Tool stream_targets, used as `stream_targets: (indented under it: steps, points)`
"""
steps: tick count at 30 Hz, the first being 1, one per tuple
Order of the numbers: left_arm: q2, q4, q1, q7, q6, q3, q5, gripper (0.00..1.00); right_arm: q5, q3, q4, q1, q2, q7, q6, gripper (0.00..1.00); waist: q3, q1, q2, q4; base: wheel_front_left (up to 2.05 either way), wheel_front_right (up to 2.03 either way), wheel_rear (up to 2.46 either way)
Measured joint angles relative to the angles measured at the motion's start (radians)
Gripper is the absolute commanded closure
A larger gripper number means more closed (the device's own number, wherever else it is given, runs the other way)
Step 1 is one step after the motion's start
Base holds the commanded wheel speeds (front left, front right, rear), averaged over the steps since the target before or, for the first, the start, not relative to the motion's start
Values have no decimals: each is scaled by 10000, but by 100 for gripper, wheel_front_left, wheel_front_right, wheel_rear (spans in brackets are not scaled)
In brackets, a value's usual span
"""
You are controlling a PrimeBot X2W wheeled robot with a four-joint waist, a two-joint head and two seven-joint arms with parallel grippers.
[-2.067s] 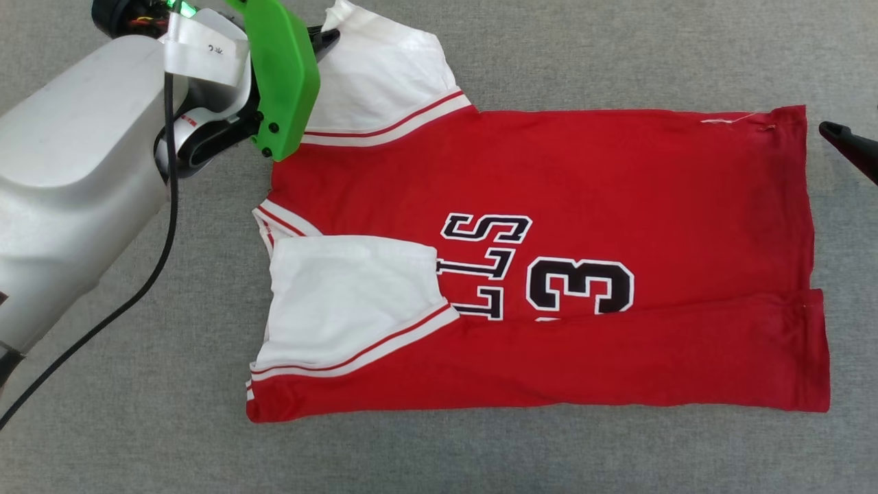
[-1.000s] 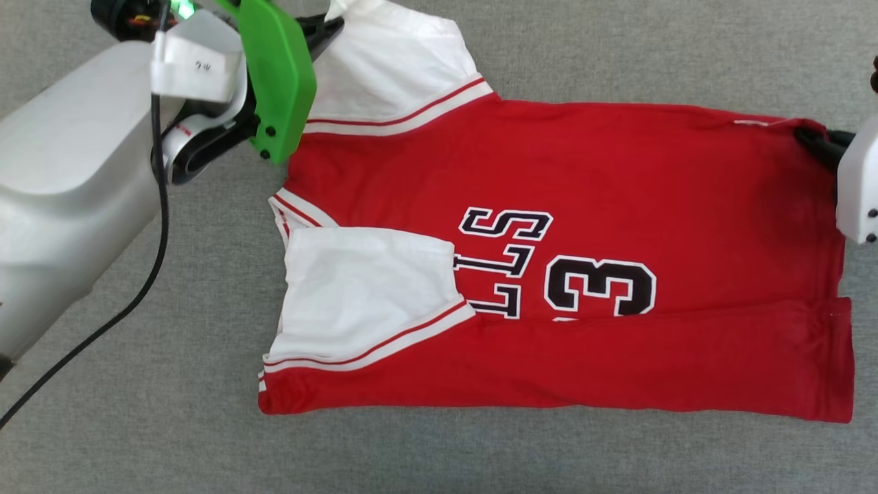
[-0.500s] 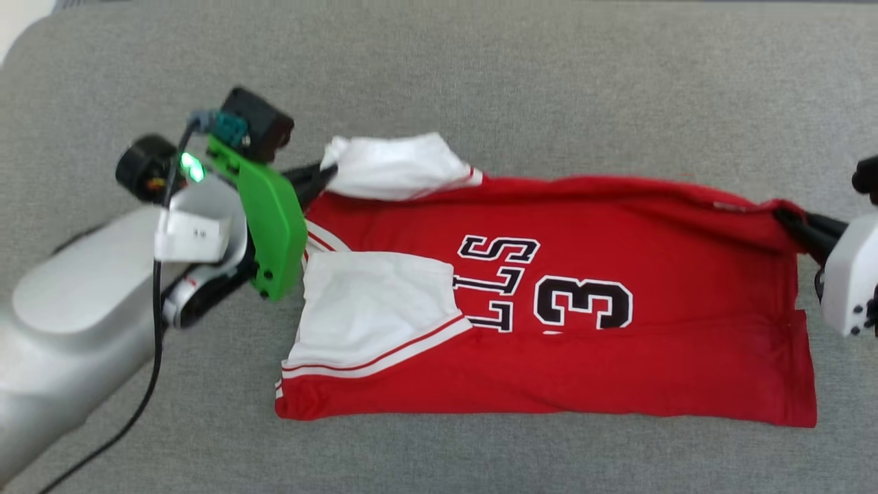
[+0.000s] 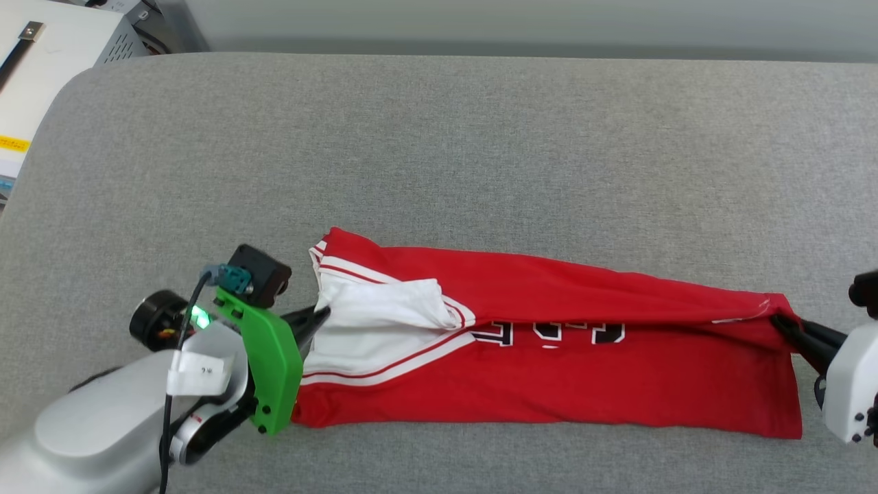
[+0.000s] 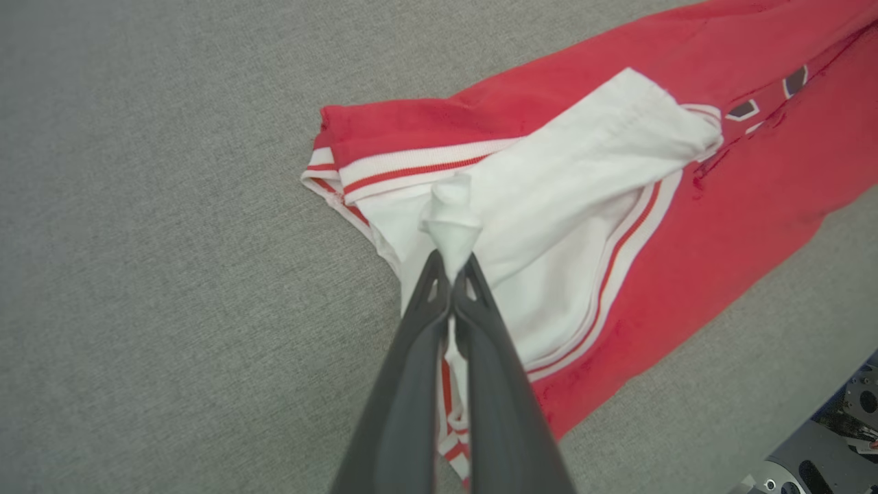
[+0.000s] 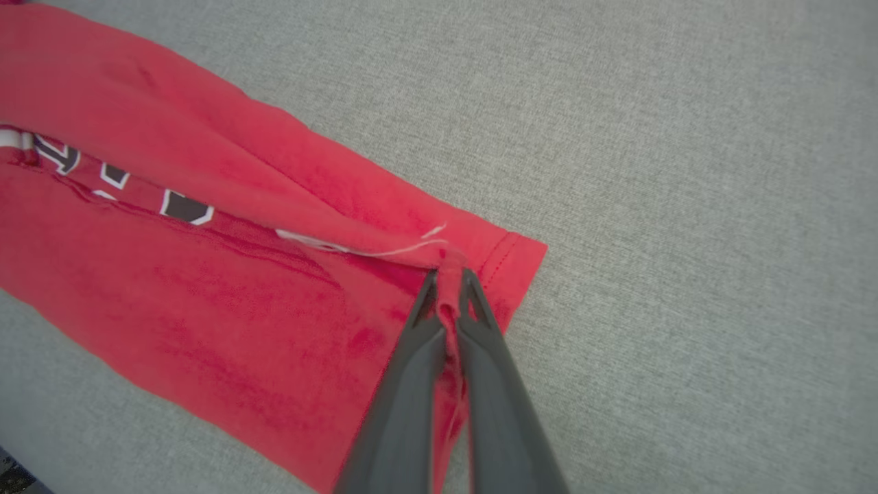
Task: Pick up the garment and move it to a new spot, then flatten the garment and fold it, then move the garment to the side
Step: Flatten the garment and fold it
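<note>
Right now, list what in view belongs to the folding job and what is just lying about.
Job: the garment; left gripper, jaws shut on its white sleeve; right gripper, jaws shut on its red hem corner; grey cushion under it.
Lying about: white unit and grey vented box past the cushion's far left corner.

Nothing really readable here

The garment (image 4: pixel 549 384) has black, white-outlined lettering (image 4: pixel 549 334), but a fold hides most of it, just slivers showing. The white tag (image 4: pixel 204 370) on the pale forearm (image 4: pixel 89 432) has a tiny mark, too small to read.
</note>
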Motion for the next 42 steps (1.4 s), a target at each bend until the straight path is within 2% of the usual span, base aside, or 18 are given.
stream_targets:
  steps: [7, 14, 15, 16, 17, 18, 23, 24, 25, 31, 36, 38, 42]
  points:
    - [-25, 194, 673, -65, 44, -17, 63, 100, -196, -640, -245, 1092, 414, 79, 0, 100, 94, 0, 0, 27, 0, 0, 0]
    - [-349, 721, 910, -102, 56, -19, 82, 100, -426, -1093, -211, 1675, 1039, 213, 0, 100, 331, 0, 0, 40, 0, 0, 0]
    - [-397, 813, 948, -221, 59, 17, 73, 100, -447, -1204, -219, 1675, 1129, 209, 0, 93, 338, 0, 0, 26, 0, 0, 0]
    - [-424, 865, 987, -357, 79, 73, 33, 95, -449, -1279, -228, 1675, 1198, 209, 0, 60, 327, 0, 0, 14, 0, 0, 0]
    - [-453, 901, 1033, -558, 123, 163, 10, 15, -449, -1348, -253, 1676, 1264, 209, 0, 22, 296, 0, 0, -2, 0, 0, 0]
    - [-474, 932, 1098, -826, 217, 284, 10, 0, -447, -1427, -318, 1682, 1317, 205, 0, 0, 250, 0, 0, -18, 0, 0, 0]
    - [-489, 957, 1427, -1935, 807, 625, 59, 0, -299, -1944, -905, 1939, 1312, 255, 0, 0, -96, 0, 0, -54, 0, 0, 0]
    - [-481, 924, 1511, -2178, 986, 719, 79, 0, -226, -2090, -1074, 2026, 1273, 286, 0, 0, -183, 1, 0, -58, 0, 0, 0]
    - [-468, 809, 1616, -2638, 1352, 888, 180, 0, 8, -2460, -1419, 2187, 1202, 330, 0, 0, -350, 0, 0, -52, 0, 0, 0]
    - [-474, 355, 1906, -3536, 2472, 1576, 535, 0, 566, -3743, -1975, 2379, 895, 602, 0, 0, -666, 0, 0, 63, 0, 0, 0]
    - [-667, 109, 2319, -3697, 3283, 2491, 1206, 0, 1137, -4527, -1626, 2416, 823, 1386, 0, 0, -671, 0, 0, 228, 0, 0, 0]
    - [-882, -65, 2578, -3707, 3555, 3162, 1743, 0, 1421, -4644, -1308, 2453, 826, 1946, 0, 0, -620, 0, 0, 294, 0, 0, 0]
    - [-1409, -263, 3303, -3707, 3818, 4355, 2826, 0, 1609, -4704, -637, 2471, 928, 2798, 0, 0, -474, 0, 0, 435, 0, 0, 0]
